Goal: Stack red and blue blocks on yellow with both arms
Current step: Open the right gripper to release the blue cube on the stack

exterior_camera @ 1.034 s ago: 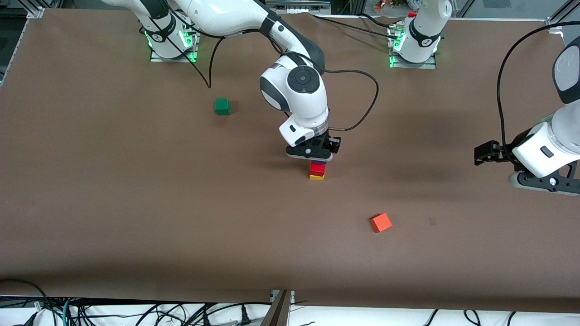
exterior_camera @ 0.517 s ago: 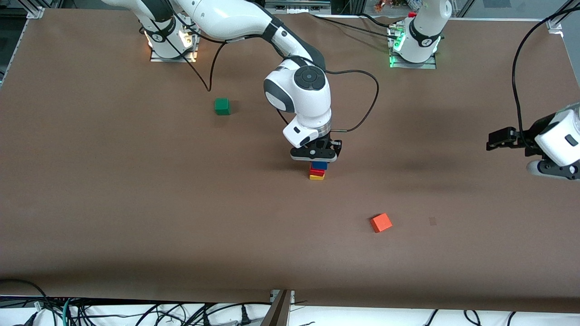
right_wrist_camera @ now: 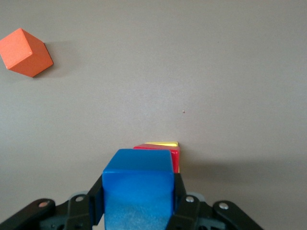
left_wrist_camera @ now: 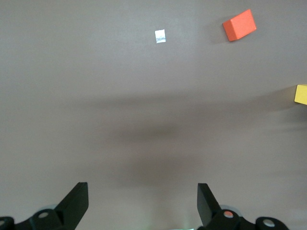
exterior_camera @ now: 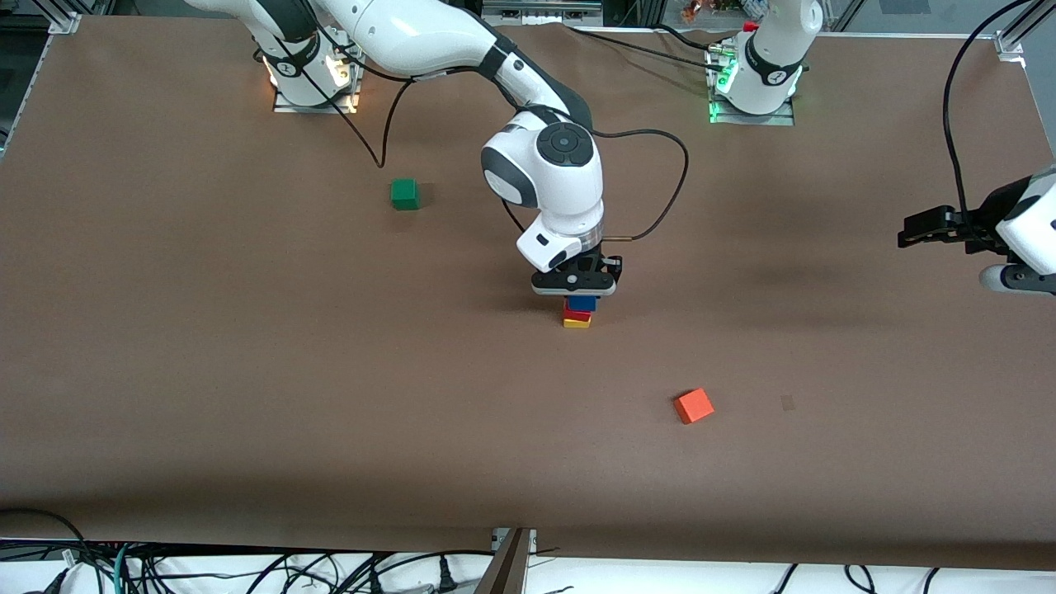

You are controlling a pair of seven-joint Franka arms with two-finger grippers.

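Right wrist view: we are clamping the right gripper (right_wrist_camera: 138, 201) on the blue block's (right_wrist_camera: 138, 184) flat sides over the red block (right_wrist_camera: 160, 152); it looks light, rigid and easy to pinch, while the left gripper (left_wrist_camera: 143, 203) is waiting, jaws apart.

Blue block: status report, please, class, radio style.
Right gripper shut on blue block, over red block on yellow block. Left gripper open, waiting at its end of table. Nothing in the way.

Brown table (exterior_camera: 247, 371) — yellow (exterior_camera: 577, 322), green (exterior_camera: 404, 194), orange cubes (exterior_camera: 694, 405)
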